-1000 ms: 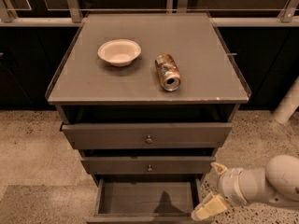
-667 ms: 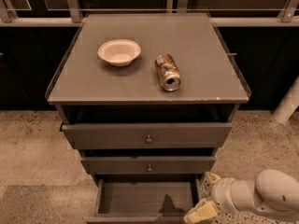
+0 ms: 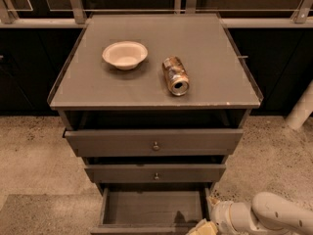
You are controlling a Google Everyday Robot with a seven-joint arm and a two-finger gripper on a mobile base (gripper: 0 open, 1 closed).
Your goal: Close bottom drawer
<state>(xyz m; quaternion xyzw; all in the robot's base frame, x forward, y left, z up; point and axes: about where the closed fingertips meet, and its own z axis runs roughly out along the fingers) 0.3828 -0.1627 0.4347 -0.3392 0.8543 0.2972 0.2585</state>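
Note:
The bottom drawer (image 3: 151, 208) of the grey-brown cabinet is pulled far out; its empty inside shows, and its front panel lies at the picture's lower edge, mostly cut off. My gripper (image 3: 204, 227) is at the bottom of the view, right by the drawer's front right corner, with my white arm (image 3: 274, 217) reaching in from the lower right. Only the tips of its cream fingers show at the picture's edge.
The top drawer (image 3: 154, 141) and middle drawer (image 3: 155, 173) stand slightly out. A white bowl (image 3: 124, 54) and a tipped can (image 3: 175, 75) lie on the cabinet top (image 3: 98, 89). A white post (image 3: 301, 106) stands at right. Speckled floor surrounds the cabinet.
My gripper and arm have moved down and to the left, closer to the drawer's front right corner. The drawer looks unmoved.

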